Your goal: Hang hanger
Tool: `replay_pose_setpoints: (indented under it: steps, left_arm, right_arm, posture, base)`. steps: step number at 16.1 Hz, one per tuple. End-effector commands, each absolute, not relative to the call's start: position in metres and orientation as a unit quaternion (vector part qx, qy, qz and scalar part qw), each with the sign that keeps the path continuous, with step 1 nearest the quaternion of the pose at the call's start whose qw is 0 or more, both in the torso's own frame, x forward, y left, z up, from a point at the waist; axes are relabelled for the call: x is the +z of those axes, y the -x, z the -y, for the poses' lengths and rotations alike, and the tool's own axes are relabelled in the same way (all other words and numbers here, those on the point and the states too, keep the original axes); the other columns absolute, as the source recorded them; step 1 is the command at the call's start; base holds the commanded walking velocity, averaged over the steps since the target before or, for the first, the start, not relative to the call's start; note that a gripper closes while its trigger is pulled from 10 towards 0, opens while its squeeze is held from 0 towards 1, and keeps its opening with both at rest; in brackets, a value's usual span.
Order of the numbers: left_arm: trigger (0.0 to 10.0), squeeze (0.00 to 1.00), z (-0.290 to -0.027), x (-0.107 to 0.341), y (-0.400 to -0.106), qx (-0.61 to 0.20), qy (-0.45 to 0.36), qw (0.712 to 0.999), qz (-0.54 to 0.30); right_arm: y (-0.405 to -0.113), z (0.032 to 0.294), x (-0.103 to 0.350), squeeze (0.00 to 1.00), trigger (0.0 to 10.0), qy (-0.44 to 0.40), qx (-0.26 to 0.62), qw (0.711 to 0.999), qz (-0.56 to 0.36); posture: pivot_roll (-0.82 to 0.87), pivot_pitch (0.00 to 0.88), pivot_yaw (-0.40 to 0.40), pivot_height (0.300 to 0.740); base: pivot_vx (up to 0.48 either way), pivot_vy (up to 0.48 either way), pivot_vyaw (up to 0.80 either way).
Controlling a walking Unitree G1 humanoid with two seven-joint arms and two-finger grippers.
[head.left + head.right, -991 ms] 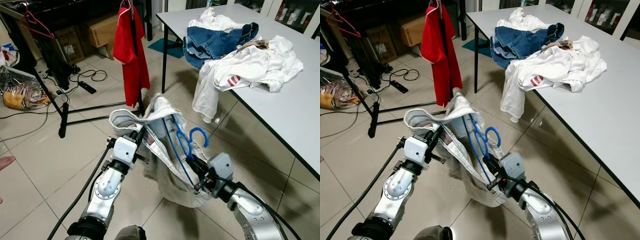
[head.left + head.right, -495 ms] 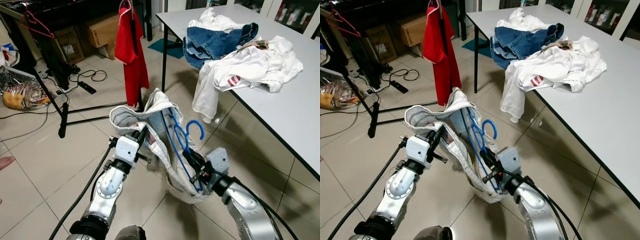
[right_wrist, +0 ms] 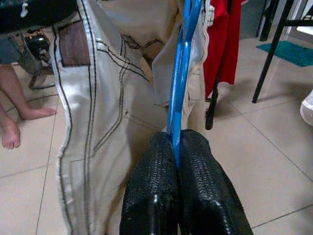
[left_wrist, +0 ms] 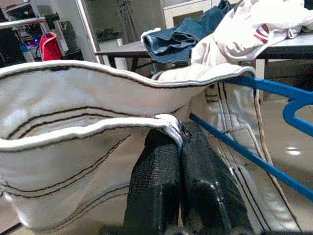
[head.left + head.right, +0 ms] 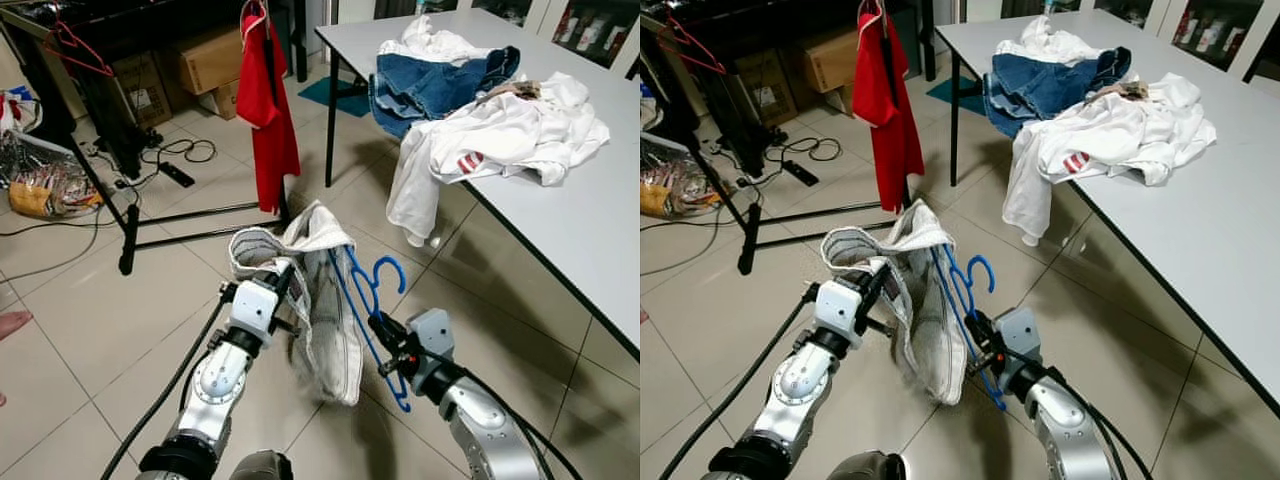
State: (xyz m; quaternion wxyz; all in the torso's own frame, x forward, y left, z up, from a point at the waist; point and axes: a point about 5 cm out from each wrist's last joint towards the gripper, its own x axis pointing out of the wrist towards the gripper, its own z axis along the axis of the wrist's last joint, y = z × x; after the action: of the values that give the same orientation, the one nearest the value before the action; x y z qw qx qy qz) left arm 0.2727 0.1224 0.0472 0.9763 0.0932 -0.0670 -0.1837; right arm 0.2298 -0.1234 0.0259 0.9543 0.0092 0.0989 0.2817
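Observation:
A blue hanger (image 5: 388,262) stands tilted between my arms, and my right gripper (image 5: 385,352) is shut on its sloping shoulder near the hook, seen close in the right wrist view (image 3: 174,137). Cream trousers (image 5: 330,330) with dark stitching hang beside the hanger, partly draped on its upper arm. My left gripper (image 5: 281,277) is shut on their waistband (image 4: 73,98). Ahead to the left stands a black clothes rack (image 5: 190,215), carrying a red shirt (image 5: 268,110) and a red hanger (image 5: 75,45).
A white table (image 5: 580,230) on the right holds jeans (image 5: 440,80) and a white shirt (image 5: 500,135) that droops over its edge. Boxes, cables and bags lie behind the rack. A person's bare foot (image 5: 10,325) is at the left edge.
The trousers have come off the hanger's lower end and now hang in a narrower fold from my left gripper. My right gripper has moved down a little with the hanger.

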Motion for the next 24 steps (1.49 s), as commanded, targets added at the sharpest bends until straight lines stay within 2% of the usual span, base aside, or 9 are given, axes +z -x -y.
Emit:
replay_pose_setpoints:
  steps: [1, 6, 16, 18, 20, 24]
  left_arm:
    - [10.0, 0.0, -0.121, 0.056, -0.28, -0.18, -0.089, 0.976, 0.086]
    - [10.0, 0.0, -0.118, 0.054, -0.278, -0.191, -0.094, 0.973, 0.085]
    - [10.0, 0.0, -0.11, 0.056, -0.277, -0.233, -0.133, 0.958, 0.1]
    - [10.0, 0.0, -0.117, 0.044, -0.279, -0.202, -0.083, 0.975, 0.048]
    - [10.0, 0.0, -0.12, 0.038, -0.279, -0.199, -0.07, 0.977, 0.024]
    - [10.0, 0.0, -0.121, 0.021, -0.271, -0.219, -0.103, 0.97, -0.014]
  right_arm:
    - [-0.237, 0.123, 0.036, 0.0, 10.0, -0.009, 0.279, 0.958, -0.066]
    - [-0.242, 0.117, 0.038, 0.0, 10.0, -0.038, 0.274, 0.959, -0.057]
    - [-0.245, 0.1, 0.037, 0.0, 10.0, -0.091, 0.309, 0.945, -0.064]
    - [-0.247, 0.103, 0.033, 0.0, 10.0, -0.059, 0.298, 0.951, -0.061]
    - [-0.249, 0.108, 0.028, 0.0, 10.0, -0.047, 0.277, 0.957, -0.066]
    - [-0.253, 0.106, 0.024, 0.0, 10.0, -0.04, 0.265, 0.961, -0.069]
  posture:
    - [0.04, 0.0, 0.054, 0.74]
    - [0.04, 0.0, 0.059, 0.74]
    - [0.04, 0.0, 0.069, 0.74]
    - [0.03, 0.0, 0.07, 0.74]
    - [0.03, 0.0, 0.071, 0.74]
    - [0.03, 0.0, 0.064, 0.74]
  base:
    - [0.0, 0.0, 0.0]
    - [0.0, 0.0, 0.0]
    - [0.0, 0.0, 0.0]
    - [0.0, 0.0, 0.0]
    - [0.0, 0.0, 0.0]
    - [0.0, 0.0, 0.0]
